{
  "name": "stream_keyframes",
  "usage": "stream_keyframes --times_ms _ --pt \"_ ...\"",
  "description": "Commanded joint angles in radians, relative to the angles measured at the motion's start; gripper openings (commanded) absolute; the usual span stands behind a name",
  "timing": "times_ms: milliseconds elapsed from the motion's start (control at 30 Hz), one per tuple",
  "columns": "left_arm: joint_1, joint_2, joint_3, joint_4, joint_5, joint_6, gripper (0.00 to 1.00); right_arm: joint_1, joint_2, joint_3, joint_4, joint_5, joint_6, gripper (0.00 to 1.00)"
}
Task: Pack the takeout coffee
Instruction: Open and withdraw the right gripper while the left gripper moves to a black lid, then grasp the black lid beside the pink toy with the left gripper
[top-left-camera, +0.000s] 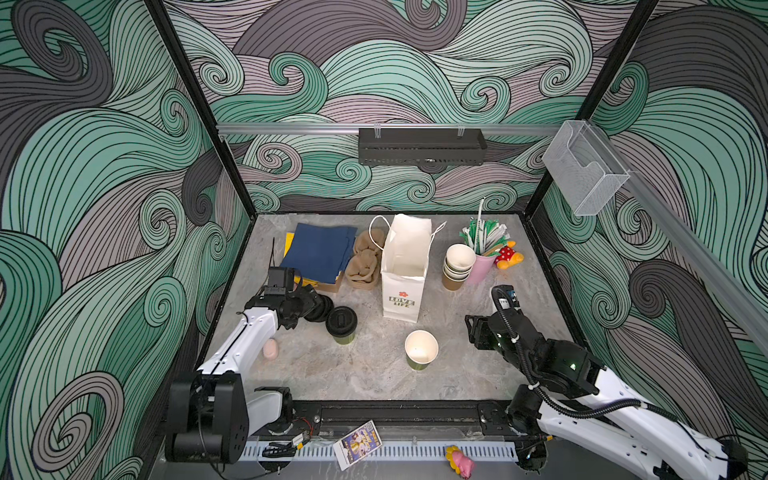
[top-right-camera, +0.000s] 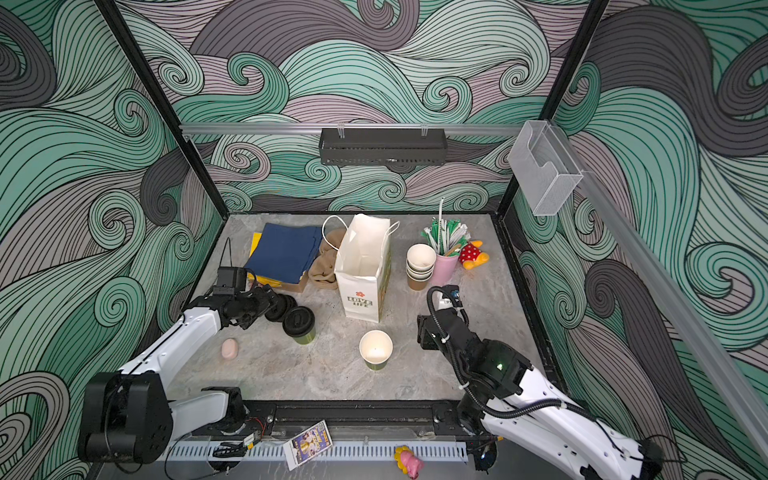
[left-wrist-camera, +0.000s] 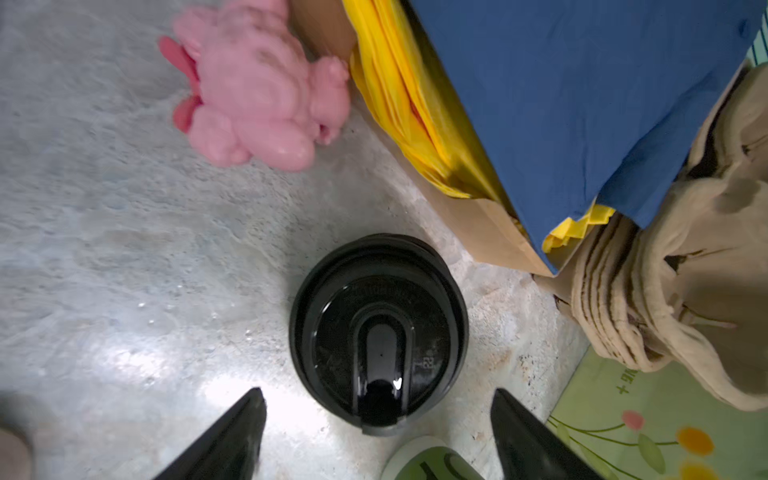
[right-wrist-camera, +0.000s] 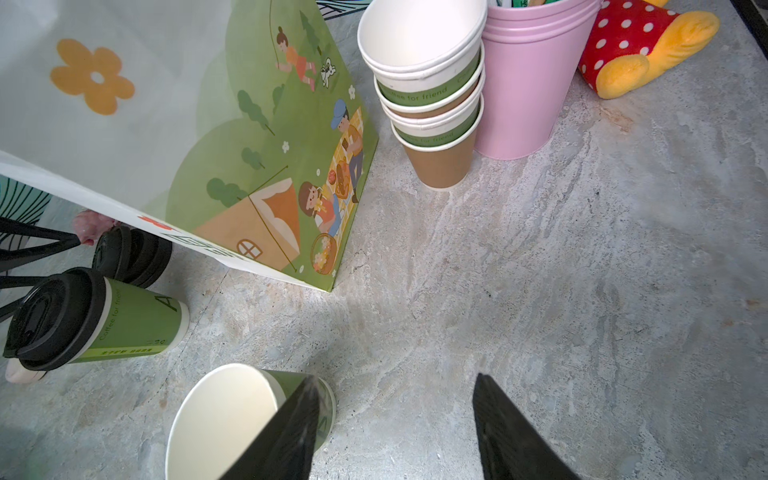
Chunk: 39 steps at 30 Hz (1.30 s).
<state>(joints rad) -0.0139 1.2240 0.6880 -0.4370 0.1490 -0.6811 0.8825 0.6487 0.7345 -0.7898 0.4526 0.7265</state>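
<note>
Our left pincer (left-wrist-camera: 377, 391) stands wide with nothing between its fingers, its tips at the stack of black lids (left-wrist-camera: 378, 328) on the counter (top-left-camera: 374, 374). Just right of that stack stands the lidded cup (top-left-camera: 341, 326). The open cup (top-left-camera: 421, 349) stands nearer, in front of the white bag (top-left-camera: 405, 270). Our right pincer (right-wrist-camera: 397, 377) is likewise spread and empty, near the open cup's right side.

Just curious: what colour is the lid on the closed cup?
Black; the lid shows best in the right wrist view.
</note>
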Motion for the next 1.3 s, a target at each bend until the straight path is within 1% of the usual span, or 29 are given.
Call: stream_keyframes --times_ms 0,167,400,733,1033,1267 --pt "0.023 0.059 0.038 0.044 0.071 0.014 0.89 -0.005 0.011 0.028 -0.024 0.022 0.007 0.61" --pt "0.047 0.096 0.033 0.082 0.085 0.001 0.89 -0.005 0.014 0.027 -0.027 0.014 0.011 0.61" --pt "0.058 0.113 0.039 0.089 0.092 0.008 0.82 -0.007 0.0 0.019 -0.028 0.009 0.014 0.61" --pt "0.062 0.16 0.041 0.099 0.125 0.014 0.79 -0.008 -0.005 0.014 -0.026 0.002 0.016 0.61" --pt "0.06 0.154 0.026 0.088 0.142 0.018 0.79 -0.013 -0.003 0.009 -0.028 0.0 0.017 0.62" --pt "0.036 0.151 0.034 0.068 0.119 0.036 0.81 -0.014 0.0 0.011 -0.027 -0.002 0.016 0.62"
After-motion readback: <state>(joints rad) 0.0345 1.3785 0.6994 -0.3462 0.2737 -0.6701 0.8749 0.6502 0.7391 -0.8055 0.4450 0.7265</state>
